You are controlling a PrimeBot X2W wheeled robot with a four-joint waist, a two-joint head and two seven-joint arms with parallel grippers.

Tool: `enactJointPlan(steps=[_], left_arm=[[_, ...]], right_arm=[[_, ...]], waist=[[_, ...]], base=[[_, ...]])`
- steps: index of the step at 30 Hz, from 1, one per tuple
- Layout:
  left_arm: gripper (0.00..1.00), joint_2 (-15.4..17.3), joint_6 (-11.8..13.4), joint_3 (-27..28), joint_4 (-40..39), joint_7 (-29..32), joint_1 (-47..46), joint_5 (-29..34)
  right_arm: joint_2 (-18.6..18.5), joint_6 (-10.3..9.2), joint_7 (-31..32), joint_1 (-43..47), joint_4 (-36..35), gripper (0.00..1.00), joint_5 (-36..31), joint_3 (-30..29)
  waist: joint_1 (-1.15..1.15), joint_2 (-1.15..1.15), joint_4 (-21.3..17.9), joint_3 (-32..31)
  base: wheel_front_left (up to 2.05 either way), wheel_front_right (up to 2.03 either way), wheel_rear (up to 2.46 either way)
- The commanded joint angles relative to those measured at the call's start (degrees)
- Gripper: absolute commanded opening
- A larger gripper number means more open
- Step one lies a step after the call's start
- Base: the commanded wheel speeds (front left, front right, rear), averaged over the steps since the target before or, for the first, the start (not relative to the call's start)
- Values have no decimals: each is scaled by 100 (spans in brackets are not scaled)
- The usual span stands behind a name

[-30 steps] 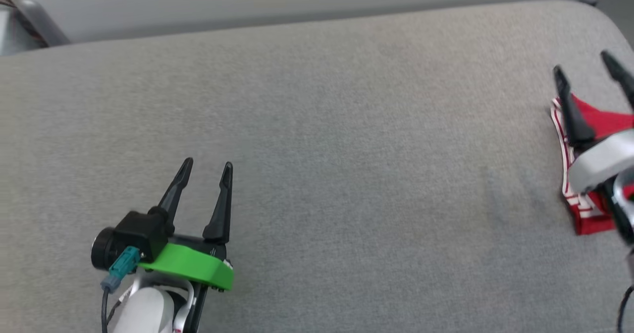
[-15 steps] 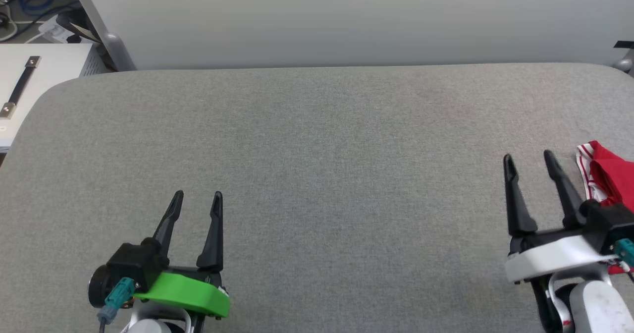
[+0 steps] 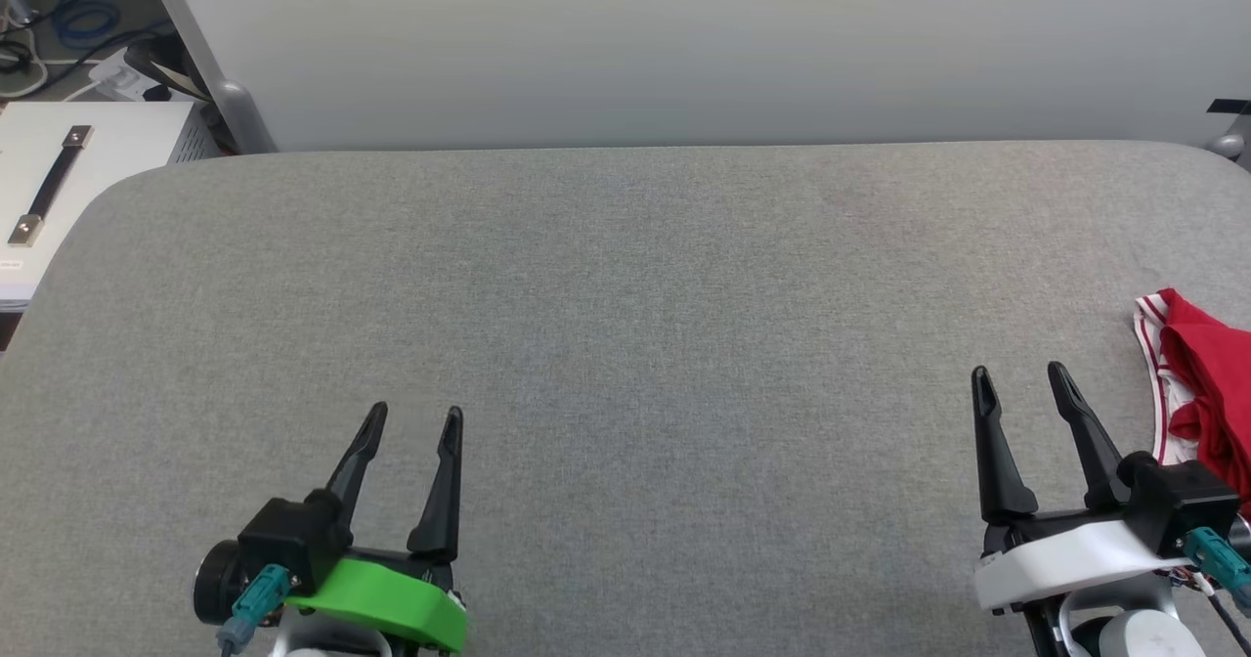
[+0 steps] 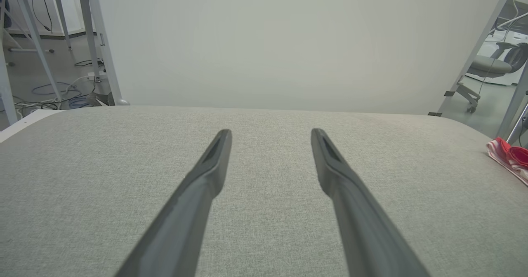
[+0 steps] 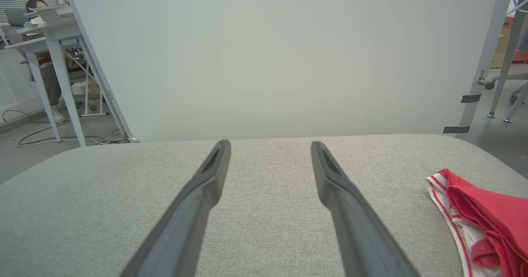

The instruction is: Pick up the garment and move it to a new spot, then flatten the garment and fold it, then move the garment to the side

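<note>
Red garment (image 3: 1207, 383) with white-and-red striped trim is lying bunched up at the right edge of the grey fabric-covered desk (image 3: 625, 276), partly running out of the head view. No lettering is readable on it. Nothing is gripping it.

At lower right of the head view the right hand (image 3: 1019, 372), two long dark fingers on a white mount (image 3: 1065, 554), is pointing away from the robot. Its jaws are standing moderately apart and holding nothing. It is sitting near the garment's left edge, with grey desk showing between the finger and the striped trim. The fingers are hanging over the desk, not touching it. In the right wrist view the garment (image 5: 482, 215) is lying off to the right, clear of both fingers (image 5: 198, 194).

At lower left, the left hand (image 3: 416, 411) on a green mount (image 3: 381, 598) is also pointing away, jaws parted by a similar gap, empty, well apart from the garment. In the left wrist view the garment (image 4: 511, 159) is showing as a small red-and-white bit at the desk's far right.

Pale plain wall panel (image 3: 684, 51) is standing behind the desk. White cabinet with a black strap handle (image 3: 88, 149) is sitting past the desk's far left corner, with loose cables (image 3: 59, 21) lying on the floor beyond it.
</note>
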Motion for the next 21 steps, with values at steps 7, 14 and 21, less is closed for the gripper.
enactJointPlan(steps=[7, 14, 21], left_arm=[[100, 0, -15, 73, -88, -34, 147, 80], [100, 21, -15, 68, -89, -34, 139, 16], [100, 78, -15, 34, -81, -34, 113, 15]], right_arm=[[23, -5, -52, 67, -28, 100, -83, 44], [48, -5, -52, 85, -72, 100, -32, 37], [37, -5, -52, 91, -37, 100, -51, 29]], waist=[[1, 0, -16, -72], [1, 0, -23, -84], [1, 0, -6, -95]], base=[[0, 0, 0], [0, 0, 0], [0, 0, 0]])
